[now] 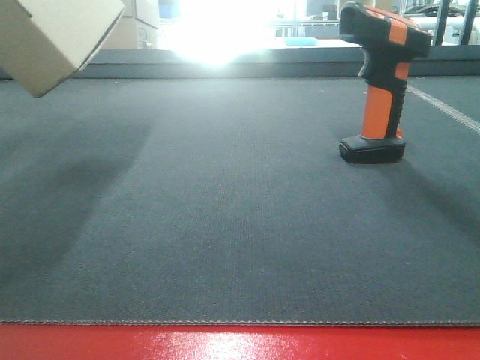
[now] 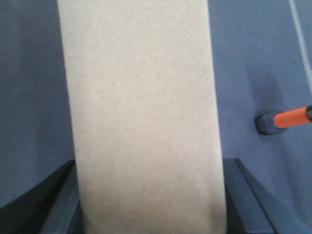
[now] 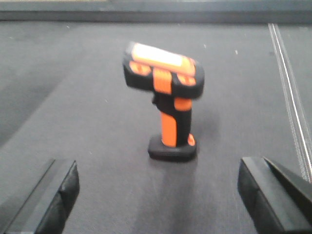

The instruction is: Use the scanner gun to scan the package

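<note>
One scanner gun (image 1: 382, 90): upright on its base, mat (image 1: 225, 225), 2 o'clock; long axis vertical, head pointing 9 o'clock. One package (image 1: 56, 37): aloft, tilted, 10 o'clock, clamped by left gripper (image 2: 148, 165). The right gripper (image 3: 158, 170): jaws spread, empty.

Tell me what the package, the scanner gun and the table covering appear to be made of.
Package: plain cardboard, matte tan with a faintly fibrous face. Scanner gun: probably moulded plastic, with smooth black and orange shells and a slight sheen on top. Table covering: dark woven fabric, judging by its fine ribbed weave.
</note>
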Action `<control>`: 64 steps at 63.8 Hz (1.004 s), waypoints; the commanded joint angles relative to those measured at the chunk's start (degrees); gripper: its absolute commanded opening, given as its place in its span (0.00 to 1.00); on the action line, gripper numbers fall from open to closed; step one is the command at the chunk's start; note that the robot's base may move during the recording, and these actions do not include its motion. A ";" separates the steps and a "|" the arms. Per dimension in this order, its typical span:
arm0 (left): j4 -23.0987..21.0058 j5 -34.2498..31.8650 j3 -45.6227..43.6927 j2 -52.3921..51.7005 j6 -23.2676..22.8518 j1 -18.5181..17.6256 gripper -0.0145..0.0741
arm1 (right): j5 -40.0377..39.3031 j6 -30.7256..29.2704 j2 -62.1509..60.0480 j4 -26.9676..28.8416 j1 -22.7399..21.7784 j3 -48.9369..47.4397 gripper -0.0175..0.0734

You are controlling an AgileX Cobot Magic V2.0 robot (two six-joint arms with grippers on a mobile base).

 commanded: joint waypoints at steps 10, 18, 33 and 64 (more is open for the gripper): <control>-2.04 -0.41 3.33 -0.69 -0.56 -1.16 0.04 | -20.44 -0.31 6.64 1.03 2.94 6.65 0.82; -2.15 -0.41 5.69 -0.69 -0.56 -2.59 0.04 | -28.34 -0.31 13.75 1.11 4.99 6.66 0.82; -2.54 -0.41 6.69 -0.69 -0.56 -4.85 0.04 | -46.14 -0.21 27.21 1.27 8.71 6.66 0.82; -3.26 -0.41 6.69 -0.69 -0.56 -5.20 0.04 | -56.66 2.69 44.13 8.02 9.07 -1.78 0.82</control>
